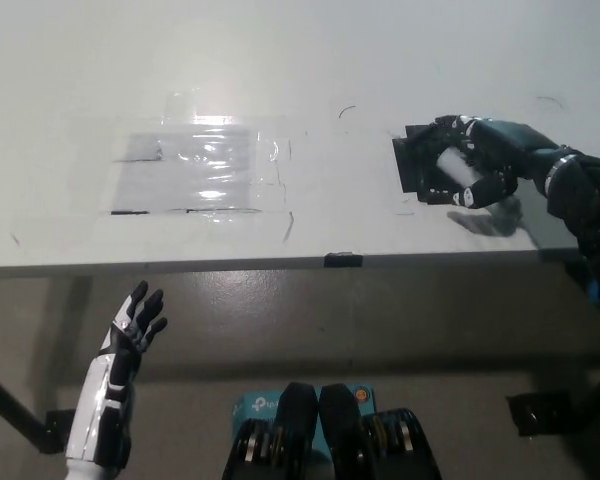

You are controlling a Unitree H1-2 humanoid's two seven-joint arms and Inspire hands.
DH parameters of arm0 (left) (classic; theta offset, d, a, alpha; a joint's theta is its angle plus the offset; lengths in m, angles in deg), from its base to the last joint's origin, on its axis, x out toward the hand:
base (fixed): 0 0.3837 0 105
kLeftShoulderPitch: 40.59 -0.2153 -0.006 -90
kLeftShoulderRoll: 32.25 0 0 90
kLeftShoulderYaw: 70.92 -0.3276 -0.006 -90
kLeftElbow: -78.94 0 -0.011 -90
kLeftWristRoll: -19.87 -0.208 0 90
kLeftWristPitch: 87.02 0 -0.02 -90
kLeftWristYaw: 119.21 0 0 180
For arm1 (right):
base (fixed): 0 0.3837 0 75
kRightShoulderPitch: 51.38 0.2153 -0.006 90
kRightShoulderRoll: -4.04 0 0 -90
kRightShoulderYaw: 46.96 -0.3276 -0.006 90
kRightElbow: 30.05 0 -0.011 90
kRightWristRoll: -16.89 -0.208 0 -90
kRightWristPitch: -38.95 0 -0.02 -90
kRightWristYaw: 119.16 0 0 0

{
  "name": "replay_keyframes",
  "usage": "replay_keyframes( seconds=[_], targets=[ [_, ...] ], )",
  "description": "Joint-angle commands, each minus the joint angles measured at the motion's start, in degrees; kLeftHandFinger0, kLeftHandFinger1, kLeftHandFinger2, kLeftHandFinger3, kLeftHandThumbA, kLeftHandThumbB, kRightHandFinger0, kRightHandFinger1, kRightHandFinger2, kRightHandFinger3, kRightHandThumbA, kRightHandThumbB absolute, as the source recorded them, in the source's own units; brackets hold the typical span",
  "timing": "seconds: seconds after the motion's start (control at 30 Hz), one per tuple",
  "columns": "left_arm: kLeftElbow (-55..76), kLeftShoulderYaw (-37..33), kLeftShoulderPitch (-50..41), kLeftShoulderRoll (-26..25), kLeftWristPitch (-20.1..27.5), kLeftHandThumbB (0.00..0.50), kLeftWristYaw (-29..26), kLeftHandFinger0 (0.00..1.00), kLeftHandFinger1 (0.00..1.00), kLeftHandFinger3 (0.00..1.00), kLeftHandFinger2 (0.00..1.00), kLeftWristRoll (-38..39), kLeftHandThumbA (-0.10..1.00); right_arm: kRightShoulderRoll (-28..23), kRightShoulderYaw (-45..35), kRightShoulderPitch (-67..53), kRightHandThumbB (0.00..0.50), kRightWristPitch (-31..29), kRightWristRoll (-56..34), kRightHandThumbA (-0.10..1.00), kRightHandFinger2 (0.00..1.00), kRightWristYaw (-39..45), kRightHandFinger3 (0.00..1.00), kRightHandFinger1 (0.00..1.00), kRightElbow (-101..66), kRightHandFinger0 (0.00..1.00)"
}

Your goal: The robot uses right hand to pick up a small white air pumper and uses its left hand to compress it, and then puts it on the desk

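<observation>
Bright overhead glare, slight blur

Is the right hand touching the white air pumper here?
Touching. The head view shows the black right hand wrapped around the white air pumper over its black base.

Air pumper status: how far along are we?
Near the end, apparently. The right hand holds the white air pumper low over the black base on the desk. The left hand hangs open below the desk edge. Still to do: release and withdraw.

Single head view, steeply down over desk [280,60]
</observation>
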Motion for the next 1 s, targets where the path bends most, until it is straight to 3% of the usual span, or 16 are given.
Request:
replay_keyframes(
  seconds=[0.0, 0.07, 0.17, 0.27, 0.3, 0.33, 0.37, 0.4, 0.43, 0.5, 0.63, 0.67, 0.8, 0.9, 0.97],
  targets=[
    [0.43, -0.63, -0.12, 0.03, 2.49, 0.141, 0.21, 1.00, 1.00, 1.00, 1.00, 0.04, 1.00, -2.12, -1.27, 2.46, 0.495, -2.01, -2.95, 0.80, 1.00, 0.59, 1.00, 1.00, -3.92, 1.00],
    [0.41, -0.70, -0.12, 0.13, 2.62, 0.140, 0.23, 1.00, 1.00, 1.00, 1.00, 0.28, 1.00, -2.66, -3.00, 1.24, 0.457, -2.70, -4.30, 0.78, 1.00, -1.20, 1.00, 1.00, -7.40, 1.00],
    [0.12, -0.69, 0.19, 0.02, 2.97, 0.150, 0.12, 1.00, 1.00, 1.00, 1.00, -0.10, 1.00, -3.04, -5.43, 0.33, 0.454, -4.63, -5.03, 0.92, 1.00, -5.02, 1.00, 1.00, -10.17, 1.00],
    [-0.09, -0.63, 0.93, -0.16, 2.39, 0.150, 0.27, 1.00, 1.00, 1.00, 1.00, 0.11, 1.00, -3.19, -12.04, -0.26, 0.396, -9.68, -9.98, 1.00, 1.00, -9.71, 1.00, 1.00, -15.13, 1.00],
    [-0.27, -0.61, 1.46, -0.21, 2.38, 0.143, 0.29, 1.00, 1.00, 1.00, 1.00, 0.07, 1.00, -3.03, -13.77, -0.32, 0.395, -9.16, -11.13, 1.00, 1.00, -9.48, 1.00, 1.00, -17.46, 1.00],
    [-0.35, -0.61, 1.69, -0.23, 2.38, 0.132, 0.29, 1.00, 1.00, 1.00, 1.00, 0.05, 1.00, -2.93, -14.58, -0.36, 0.429, -8.95, -11.59, 1.00, 1.00, -9.35, 1.00, 1.00, -18.47, 1.00],
    [-0.84, -0.72, 2.47, -0.16, 2.60, 0.129, 0.30, 1.00, 1.00, 1.00, 1.00, -0.06, 1.00, -2.71, -17.38, -0.58, 0.345, -9.09, -13.01, 1.00, 1.00, -10.71, 1.00, 1.00, -23.88, 1.00],
    [-0.97, -0.80, 2.54, -0.18, 2.72, 0.121, 0.34, 1.00, 1.00, 1.00, 1.00, -0.16, 1.00, -2.49, -19.17, -1.11, 0.334, -8.96, -13.57, 1.00, 1.00, -11.29, 1.00, 1.00, -28.58, 1.00],
    [-1.29, -0.84, 3.56, -0.13, 2.67, 0.118, 0.38, 1.00, 1.00, 1.00, 1.00, -0.12, 1.00, -2.62, -20.44, -0.79, 0.331, -8.71, -14.36, 1.00, 1.00, -11.24, 1.00, 1.00, -31.27, 1.00],
    [-1.26, -0.82, 4.01, -0.06, 2.24, 0.128, 0.28, 1.00, 1.00, 1.00, 1.00, -0.36, 1.00, -1.62, -23.24, -1.93, 0.399, -4.75, -16.75, 1.00, 1.00, -10.40, 1.00, 1.00, -40.75, 1.00],
    [-1.85, -0.54, 5.88, -0.40, 1.58, 0.123, 0.42, 1.00, 1.00, 1.00, 1.00, -0.11, 1.00, 0.74, -25.89, -5.89, 0.375, -1.31, -19.01, 1.00, 1.00, -10.40, 1.00, 1.00, -54.54, 1.00],
    [-2.48, -0.34, 6.58, -0.78, 1.97, 0.129, 0.61, 1.00, 1.00, 1.00, 1.00, 0.19, 1.00, 2.07, -26.06, -8.47, 0.349, -2.62, -18.86, 1.00, 1.00, -11.64, 1.00, 1.00, -57.87, 1.00],
    [-4.79, -0.20, 8.58, -1.59, 3.51, 0.132, 1.00, 1.00, 1.00, 1.00, 1.00, 0.32, 1.00, 6.63, -26.77, -16.31, 0.380, -2.77, -20.03, 1.00, 1.00, -13.41, 1.00, 1.00, -65.13, 1.00],
    [-6.64, 0.15, 9.62, -2.22, 4.18, 0.142, 1.12, 1.00, 1.00, 1.00, 1.00, 0.55, 1.00, 10.55, -26.85, -22.47, 0.282, -6.43, -21.64, 1.00, 1.00, -15.59, 1.00, 1.00, -65.92, 1.00],
    [-7.28, 0.21, 9.75, -2.20, 4.44, 0.144, 1.03, 1.00, 1.00, 1.00, 1.00, 0.69, 1.00, 12.13, -26.88, -24.66, 0.277, -7.30, -21.90, 1.00, 1.00, -15.95, 1.00, 1.00, -65.86, 1.00]
  ],
)
